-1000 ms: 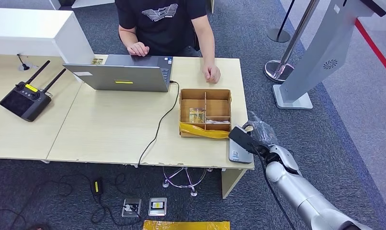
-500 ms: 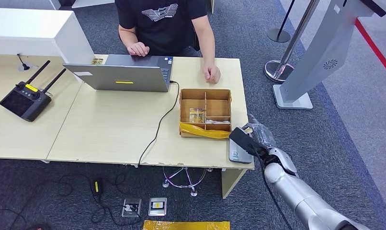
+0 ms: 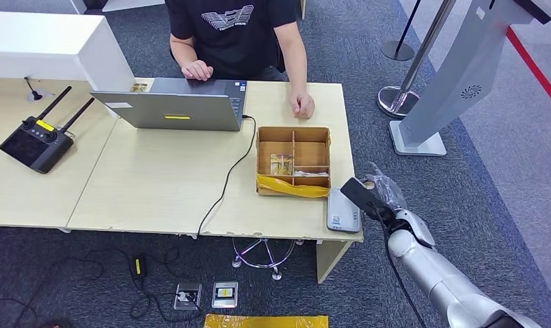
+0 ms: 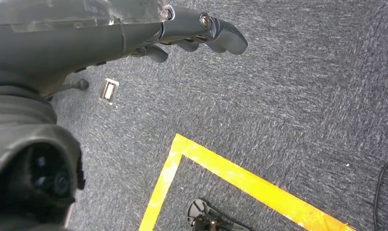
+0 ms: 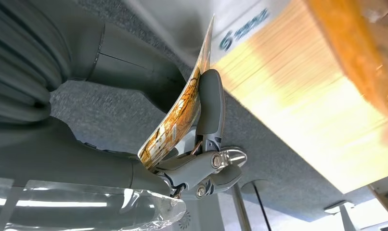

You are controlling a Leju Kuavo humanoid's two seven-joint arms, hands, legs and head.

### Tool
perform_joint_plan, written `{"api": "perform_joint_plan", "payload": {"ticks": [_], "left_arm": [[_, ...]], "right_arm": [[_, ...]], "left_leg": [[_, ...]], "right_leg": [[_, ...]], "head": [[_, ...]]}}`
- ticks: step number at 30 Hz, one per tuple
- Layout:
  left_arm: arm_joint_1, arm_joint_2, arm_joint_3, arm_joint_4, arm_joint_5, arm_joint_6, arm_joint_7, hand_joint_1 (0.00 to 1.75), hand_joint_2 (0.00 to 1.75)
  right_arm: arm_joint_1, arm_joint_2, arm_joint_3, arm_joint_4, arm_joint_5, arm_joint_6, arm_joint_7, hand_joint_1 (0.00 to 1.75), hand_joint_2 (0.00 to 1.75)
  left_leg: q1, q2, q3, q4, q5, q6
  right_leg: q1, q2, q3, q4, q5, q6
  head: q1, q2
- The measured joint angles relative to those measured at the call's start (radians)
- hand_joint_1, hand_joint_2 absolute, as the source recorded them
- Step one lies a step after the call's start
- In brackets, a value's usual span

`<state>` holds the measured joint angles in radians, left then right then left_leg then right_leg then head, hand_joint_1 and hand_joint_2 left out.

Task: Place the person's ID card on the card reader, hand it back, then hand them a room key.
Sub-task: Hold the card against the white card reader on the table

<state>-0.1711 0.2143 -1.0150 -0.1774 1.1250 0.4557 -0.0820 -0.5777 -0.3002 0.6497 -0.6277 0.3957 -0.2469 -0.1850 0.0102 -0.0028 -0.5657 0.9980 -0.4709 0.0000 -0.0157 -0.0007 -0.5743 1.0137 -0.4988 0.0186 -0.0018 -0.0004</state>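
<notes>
My right hand (image 3: 387,199) pinches the ID card (image 3: 363,190), which looks like a small yellowish patch from above, just off the table's right front corner. In the right wrist view the card (image 5: 181,111) is orange-gold and bent between thumb and fingers (image 5: 209,108). The grey card reader (image 3: 343,210) lies uncovered at the table's front edge, left of the card, and its pale face (image 5: 240,29) shows close by. A cardboard box (image 3: 311,156) with compartments holds small cards (image 3: 281,164). My left hand (image 4: 194,30) hangs over the carpet, holding nothing.
A person sits at the far side with one hand (image 3: 301,106) on the table (image 3: 156,184) and one on a laptop (image 3: 171,109). A black remote controller (image 3: 37,142) lies far left. A grey kiosk (image 3: 457,75) and stanchion bases (image 3: 394,99) stand on the right.
My right hand has carried the card to the right, off the card reader and past the table's corner. The reader now shows in full.
</notes>
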Motion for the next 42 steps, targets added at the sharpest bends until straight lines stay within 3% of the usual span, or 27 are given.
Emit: {"api": "perform_joint_plan", "payload": {"ticks": [12,25,42], "left_arm": [[0.0,-0.001,0.001,0.0,-0.001,0.001,0.0,0.0,0.0],[0.0,-0.001,0.001,0.0,-0.011,-0.016,0.0,0.0,0.0],[-0.001,0.005,0.001,0.0,-0.021,-0.035,0.0,0.0,0.0]], "right_arm": [[0.011,-0.044,0.0,0.048,-0.005,-0.014,-0.012,1.75,1.75],[0.041,-0.056,-0.001,0.061,-0.016,-0.031,-0.014,1.75,1.75],[0.023,-0.124,-0.035,-0.095,-0.004,-0.021,0.039,1.75,1.75]], "left_leg": [[0.0,0.0,0.0,0.0,0.0,0.0],[0.0,0.0,0.0,0.0,0.0,0.0],[0.0,0.0,0.0,0.0,0.0,0.0]], "right_leg": [[0.0,0.0,-0.001,0.0,0.0,0.0],[0.0,0.0,0.0,0.0,0.0,0.0],[0.0,0.0,0.0,0.0,0.0,0.0]], "head": [[0.0,0.0],[0.0,0.0],[0.0,0.0]]}}
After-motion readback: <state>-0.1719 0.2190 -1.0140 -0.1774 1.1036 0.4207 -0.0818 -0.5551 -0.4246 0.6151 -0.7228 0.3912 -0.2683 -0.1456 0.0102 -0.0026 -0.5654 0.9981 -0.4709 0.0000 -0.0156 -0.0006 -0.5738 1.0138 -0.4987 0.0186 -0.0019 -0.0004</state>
